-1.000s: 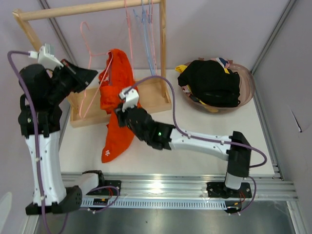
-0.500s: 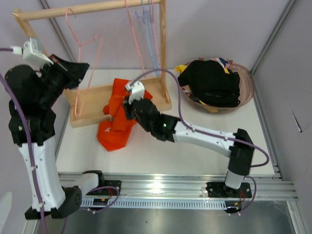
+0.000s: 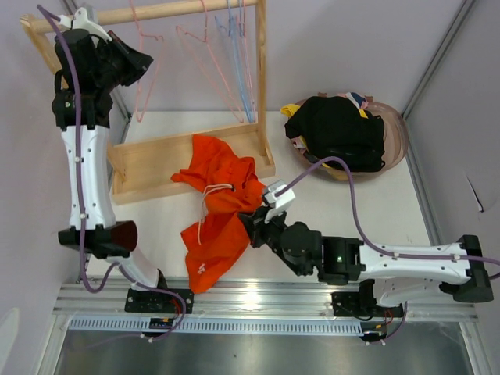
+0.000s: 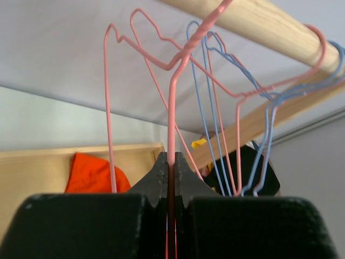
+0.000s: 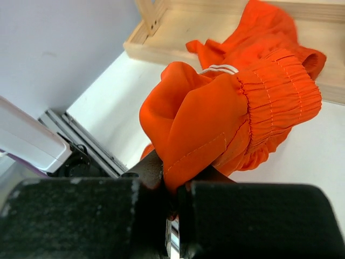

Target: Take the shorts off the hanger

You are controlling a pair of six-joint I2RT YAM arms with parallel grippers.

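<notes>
The bright orange shorts [image 3: 219, 211] lie off the hanger, draped from the wooden rack base to the table front. My right gripper [image 3: 251, 223] is shut on a fold of the orange shorts [image 5: 226, 108], next to the gathered waistband. My left gripper [image 3: 141, 58] is raised by the rack rail and shut on the wire of a bare pink hanger [image 4: 172, 102], which shows in the top view [image 3: 148, 70] too. Black shorts [image 3: 337, 133] lie on top of the pile in the basket, with a bit of yellow showing.
The wooden rack [image 3: 191, 152] has a tray base and a top rail [image 3: 180, 11] carrying further pink and blue hangers [image 3: 234, 47]. A round basket [image 3: 394, 148] stands at the back right. The metal rail [image 3: 258, 301] runs along the table's front edge.
My left gripper moved back with the pink hanger to the rail. My right gripper pulled the orange shorts off the hanger and toward the table front.
</notes>
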